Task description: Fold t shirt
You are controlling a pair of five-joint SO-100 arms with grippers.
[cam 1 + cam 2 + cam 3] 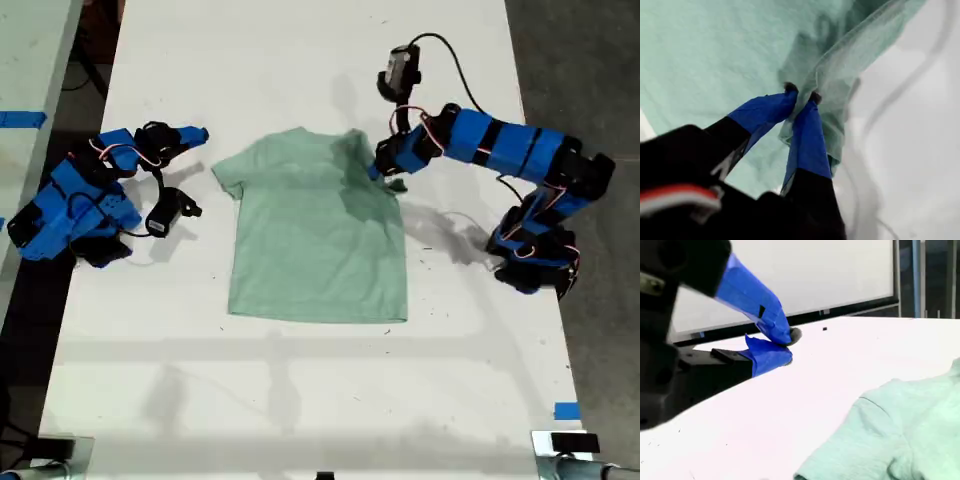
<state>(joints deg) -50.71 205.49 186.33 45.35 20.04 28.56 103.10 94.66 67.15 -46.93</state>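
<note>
The pale mint-green t shirt (320, 235) lies flat on the white table (300, 400), neck toward the far edge. My first gripper (385, 170) reaches in from the exterior view's right and is shut on the sleeve on that side. In the first wrist view the blue fingertips (810, 107) of my first gripper (801, 95) pinch a raised fold of the t shirt (715, 50). My second gripper (200, 133) rests shut and holds nothing, beside the sleeve at the exterior view's left. The second wrist view shows my second gripper (787, 345) above bare table, apart from the t shirt (900, 430).
A black cable (455, 60) loops over the table behind the first arm. Blue tape (567, 410) marks the table's near corner at the exterior view's right. A second surface with blue tape (20, 118) stands beyond the table's edge at the exterior view's left.
</note>
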